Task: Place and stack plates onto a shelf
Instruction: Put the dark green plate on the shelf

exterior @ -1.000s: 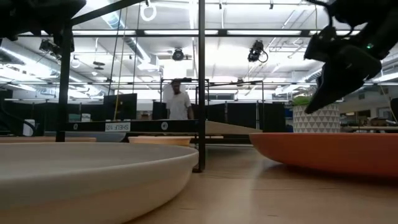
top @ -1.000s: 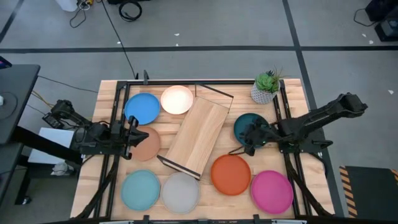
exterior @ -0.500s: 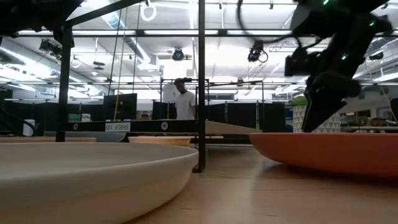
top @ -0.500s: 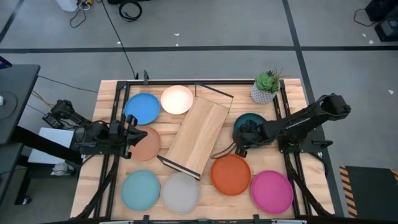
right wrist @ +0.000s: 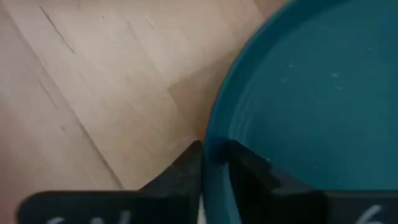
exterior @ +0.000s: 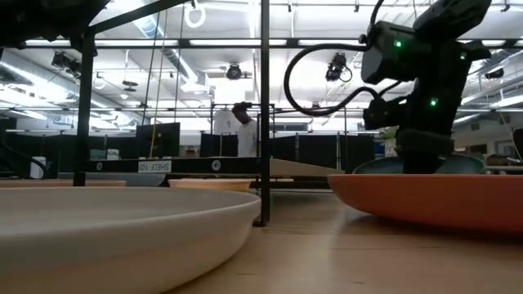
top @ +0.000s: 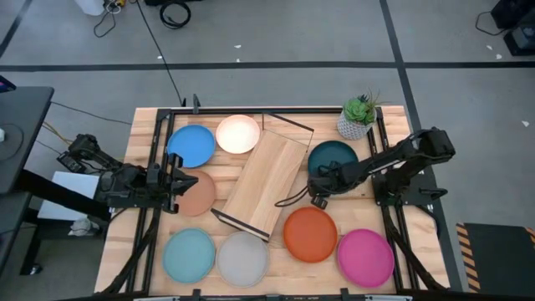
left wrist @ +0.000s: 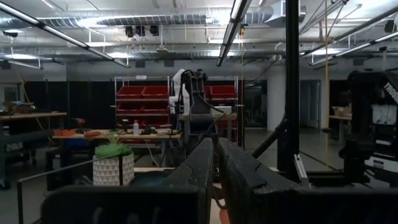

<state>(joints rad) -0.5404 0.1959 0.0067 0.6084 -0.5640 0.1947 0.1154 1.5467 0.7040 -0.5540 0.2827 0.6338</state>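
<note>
While the shelf lies bare, the right gripper pinches the teal plate's rim.

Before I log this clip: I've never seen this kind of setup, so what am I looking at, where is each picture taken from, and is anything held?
Two dark robot arms work at a slatted wooden table. One picture looks straight down; one sits at tabletop height; each of the other two rides on an arm's wrist. Eight plates lie around the shelf, a tilted light wood board with a black wire frame that carries no plates yet. A potted plant stands at a far corner. The right claw is down at the teal plate, and its wrist picture shows its fingers pinching the rim. The left claw waits shut over the terracotta plate, holding nothing.
</note>
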